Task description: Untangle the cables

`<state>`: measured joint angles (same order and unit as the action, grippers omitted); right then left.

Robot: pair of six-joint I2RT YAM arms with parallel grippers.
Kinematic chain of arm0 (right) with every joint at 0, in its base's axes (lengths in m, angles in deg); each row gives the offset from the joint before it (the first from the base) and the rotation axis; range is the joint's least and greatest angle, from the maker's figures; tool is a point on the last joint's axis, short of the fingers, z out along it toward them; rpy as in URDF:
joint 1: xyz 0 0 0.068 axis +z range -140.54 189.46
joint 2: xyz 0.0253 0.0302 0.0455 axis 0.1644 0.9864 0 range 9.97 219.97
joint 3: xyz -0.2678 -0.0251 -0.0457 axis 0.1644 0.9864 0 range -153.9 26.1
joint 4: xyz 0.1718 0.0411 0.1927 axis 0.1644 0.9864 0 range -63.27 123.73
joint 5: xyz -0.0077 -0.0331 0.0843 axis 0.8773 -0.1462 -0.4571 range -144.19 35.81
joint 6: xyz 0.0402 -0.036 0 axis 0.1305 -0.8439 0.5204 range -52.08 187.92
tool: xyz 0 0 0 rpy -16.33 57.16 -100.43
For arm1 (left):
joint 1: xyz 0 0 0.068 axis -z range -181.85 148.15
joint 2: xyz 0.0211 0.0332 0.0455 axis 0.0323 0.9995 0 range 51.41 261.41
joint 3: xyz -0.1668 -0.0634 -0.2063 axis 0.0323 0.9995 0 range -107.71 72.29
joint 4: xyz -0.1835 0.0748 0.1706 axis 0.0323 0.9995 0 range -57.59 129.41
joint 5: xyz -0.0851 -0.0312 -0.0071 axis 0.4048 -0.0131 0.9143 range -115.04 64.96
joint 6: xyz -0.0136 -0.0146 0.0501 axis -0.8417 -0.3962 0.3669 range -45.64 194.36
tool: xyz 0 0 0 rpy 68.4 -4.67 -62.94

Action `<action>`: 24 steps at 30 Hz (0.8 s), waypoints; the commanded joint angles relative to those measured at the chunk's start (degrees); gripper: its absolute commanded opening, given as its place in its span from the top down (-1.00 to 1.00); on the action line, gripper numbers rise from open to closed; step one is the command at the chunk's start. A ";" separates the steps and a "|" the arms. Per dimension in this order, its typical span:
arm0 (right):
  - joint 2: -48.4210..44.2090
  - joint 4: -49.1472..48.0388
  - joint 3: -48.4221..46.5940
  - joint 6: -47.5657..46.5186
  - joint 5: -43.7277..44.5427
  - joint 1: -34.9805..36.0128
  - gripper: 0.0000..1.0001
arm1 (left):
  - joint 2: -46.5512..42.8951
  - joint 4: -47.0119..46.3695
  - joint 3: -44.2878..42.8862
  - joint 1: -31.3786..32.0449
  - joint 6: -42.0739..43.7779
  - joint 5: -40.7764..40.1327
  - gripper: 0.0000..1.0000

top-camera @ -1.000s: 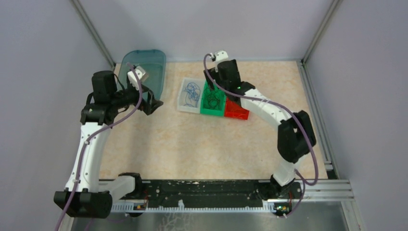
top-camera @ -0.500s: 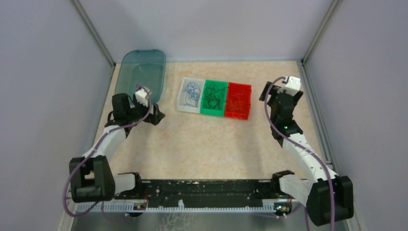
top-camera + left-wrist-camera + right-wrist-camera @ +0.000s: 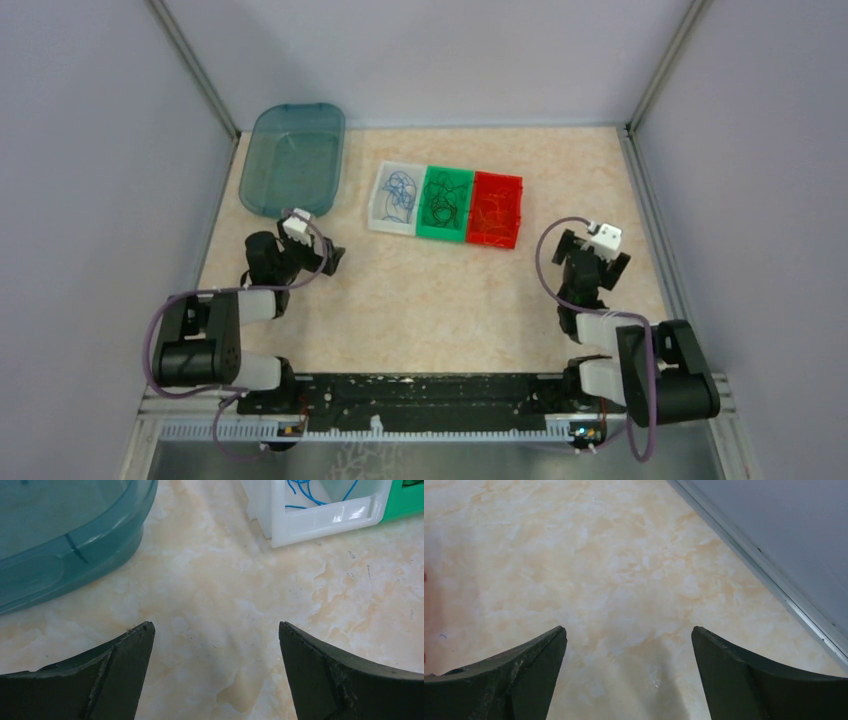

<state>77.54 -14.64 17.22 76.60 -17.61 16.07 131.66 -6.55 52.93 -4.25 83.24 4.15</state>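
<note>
The marbled beige table (image 3: 440,300) between the grey walls lies open in front of me, because both my arms have folded back to their bases. A second ago my right arm (image 3: 640,350) was stretched over the green bin (image 3: 440,238) and my left arm (image 3: 215,320) reached beside the teal tray (image 3: 295,160). My left jaws and right jaws both stand wide apart and hold nothing; only bare table shows between them. The cables lie well apart from me, separated by colour: blue cables (image 3: 398,193) in the white bin (image 3: 392,228), dark cables (image 3: 445,203) in the green one, red-orange cables (image 3: 495,212) in the red bin (image 3: 492,243). I judge the untangling finished (or very nearly) and this a retreat. The cables are curly loops without a clear direction. The row of bins runs left to right, a little slanted, with each bin long toward the far wall.
</note>
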 commanded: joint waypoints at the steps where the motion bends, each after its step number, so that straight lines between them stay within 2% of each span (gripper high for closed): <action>1: 4.02 -19.31 -0.04 -1.05 -0.69 -0.83 -0.91 | 0.60 -20.00 4.11 -0.12 -0.28 -3.91 -0.99; 3: 6.32 -22.77 0.60 -0.82 -1.17 -1.00 -0.88 | 0.83 -20.39 4.34 -0.07 -1.90 -4.94 -0.99; 5: 8.50 -25.70 0.64 -2.05 -3.63 -0.99 -0.85 | 2.35 -25.08 5.97 0.10 -2.56 -6.14 -0.99; 7: 9.61 -26.88 0.62 -4.44 -10.29 -0.98 -0.85 | 4.74 -31.10 7.62 0.13 -3.18 -8.27 -0.99; 9: 12.30 -30.25 1.43 -6.57 -14.96 -0.99 -0.97 | 7.76 -36.68 9.41 0.16 -3.71 -9.49 -0.99; 11: 16.29 -37.55 2.24 -9.21 -18.20 -0.79 -0.98 | 11.79 -46.64 11.09 0.33 -4.02 -10.55 -0.99; 13: 14.88 -34.69 1.57 -10.13 -19.90 -0.04 -0.98 | 9.24 -37.69 9.05 0.64 -3.89 -11.61 -0.99; 15: 16.12 -31.83 -0.53 -9.06 -18.07 -0.44 -0.98 | 9.34 -29.03 4.82 0.70 -4.18 -13.27 -0.99; 17: 15.14 -27.11 -1.83 -6.57 -19.14 -2.36 -0.98 | 10.40 -29.71 3.94 2.09 -3.37 -16.63 -0.99; 24: 15.32 -28.93 -1.19 -6.69 -19.16 -2.63 -0.98 | 10.15 -31.09 4.85 2.33 -3.32 -16.94 -0.99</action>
<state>93.19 -40.97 17.28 69.44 -35.42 13.80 141.75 -36.49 57.70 -2.21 80.16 -11.37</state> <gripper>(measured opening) 0.990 0.996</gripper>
